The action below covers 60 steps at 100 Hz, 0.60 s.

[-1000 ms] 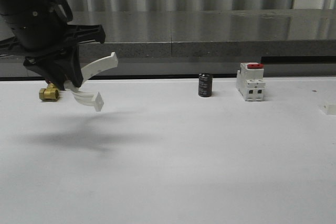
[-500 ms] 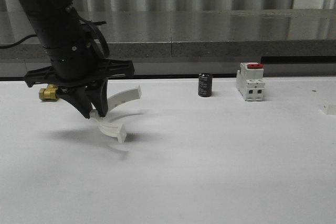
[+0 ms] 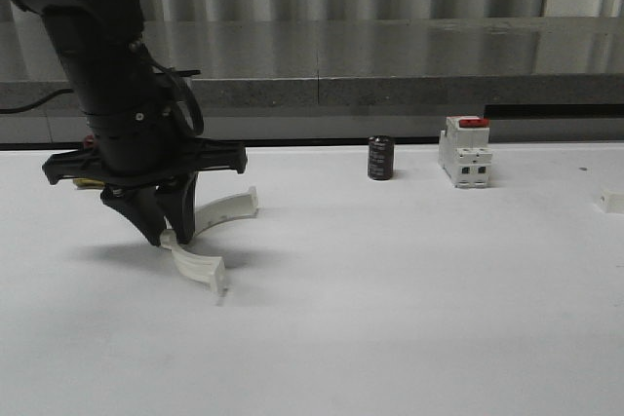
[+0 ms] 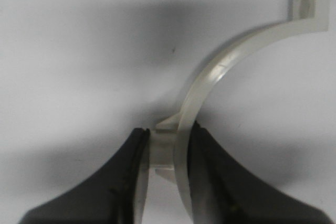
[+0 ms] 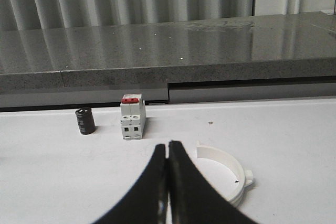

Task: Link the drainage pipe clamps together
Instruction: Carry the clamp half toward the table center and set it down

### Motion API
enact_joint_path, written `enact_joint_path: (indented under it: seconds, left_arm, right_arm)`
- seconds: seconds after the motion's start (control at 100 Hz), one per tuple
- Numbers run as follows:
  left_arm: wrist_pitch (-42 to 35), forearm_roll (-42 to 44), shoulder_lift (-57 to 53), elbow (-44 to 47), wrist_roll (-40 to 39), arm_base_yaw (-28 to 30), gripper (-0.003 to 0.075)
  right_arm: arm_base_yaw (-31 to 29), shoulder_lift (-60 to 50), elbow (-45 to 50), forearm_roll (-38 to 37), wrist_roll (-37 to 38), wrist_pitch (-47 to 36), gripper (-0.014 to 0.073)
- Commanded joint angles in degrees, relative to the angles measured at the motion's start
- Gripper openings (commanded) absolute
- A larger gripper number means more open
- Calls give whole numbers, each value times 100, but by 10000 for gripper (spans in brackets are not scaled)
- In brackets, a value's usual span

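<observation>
My left gripper (image 3: 171, 237) is shut on one white half-ring clamp (image 3: 229, 208), pinching it near the middle of its arc. The lower tab end sits at or just above the white table; I cannot tell if it touches. In the left wrist view the black fingers (image 4: 210, 171) squeeze the clamp (image 4: 220, 72), whose arc curves away to a flat tab with a hole. In the right wrist view a second white clamp (image 5: 231, 174) lies flat on the table just beside my right gripper (image 5: 168, 145), which is shut on nothing.
A black cylinder (image 3: 380, 158) and a white breaker with a red switch (image 3: 465, 151) stand at the back of the table (image 3: 390, 319). A small white piece (image 3: 611, 202) shows at the right edge. A grey ledge (image 3: 390, 65) runs behind.
The left arm has carried the clamp rightward and down, from hanging above the table's left side to low over its surface.
</observation>
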Motion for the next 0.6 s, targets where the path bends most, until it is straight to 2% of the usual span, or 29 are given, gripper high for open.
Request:
enact_joint_path:
  seconds: [0.0, 0.17, 0.24, 0.43, 0.59]
  left_arm:
    - [-78, -9, -306, -157, -67, -60, 188]
    - [-78, -9, -306, -157, -67, -60, 367]
    - [-120, -9, -306, -157, -67, -60, 410]
    - [-361, 55, -511, -157, 42, -60, 412]
    - [-640, 66, -1072, -130, 515, -60, 410]
  right_arm:
    - [10, -79, -117, -44, -14, -463, -67]
    - [10, -79, -117, -44, -14, -463, -67]
    - [10, -79, -117, -44, -14, -463, -67]
    - [10, -79, -117, -44, -14, -463, -67]
    - [10, -79, -117, -44, -14, -463, -67]
